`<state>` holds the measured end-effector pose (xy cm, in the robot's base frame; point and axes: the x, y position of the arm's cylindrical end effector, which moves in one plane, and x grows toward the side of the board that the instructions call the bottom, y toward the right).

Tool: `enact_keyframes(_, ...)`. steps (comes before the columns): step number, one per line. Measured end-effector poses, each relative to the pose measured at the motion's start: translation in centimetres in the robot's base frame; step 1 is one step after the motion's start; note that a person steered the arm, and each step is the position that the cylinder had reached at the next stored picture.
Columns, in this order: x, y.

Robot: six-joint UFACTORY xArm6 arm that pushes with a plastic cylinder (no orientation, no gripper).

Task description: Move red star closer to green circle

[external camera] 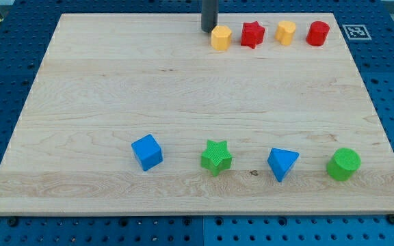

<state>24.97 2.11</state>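
My tip: my tip (208, 31) of the dark rod sits at the worktop's 12 o'clock edge, just beside the yellow block (221, 37), at its 10 o'clock.
Hand: none here, just the rod.
Red star: the red star block (252, 34) lies between two yellow blocks, top row.
Green circle: the round green block (343, 164) sits well apart, at the star's 5 o'clock.
Worktop: pale wooden worktop (183, 96).

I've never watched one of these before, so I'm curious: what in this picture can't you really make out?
- My tip: whether it touches the yellow block; too close to tell.
- The rod's upper part and arm: cut off by the view's top.
- The printed marker at the board's top right corner: too small to read.
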Motion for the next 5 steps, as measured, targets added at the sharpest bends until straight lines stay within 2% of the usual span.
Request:
enact_keyframes(1,3.2,1.1)
enact_keyframes(3,6.5,4.2)
enact_keyframes(4,4.3,2.9)
enact_keyframes(5,-1.8,0.5)
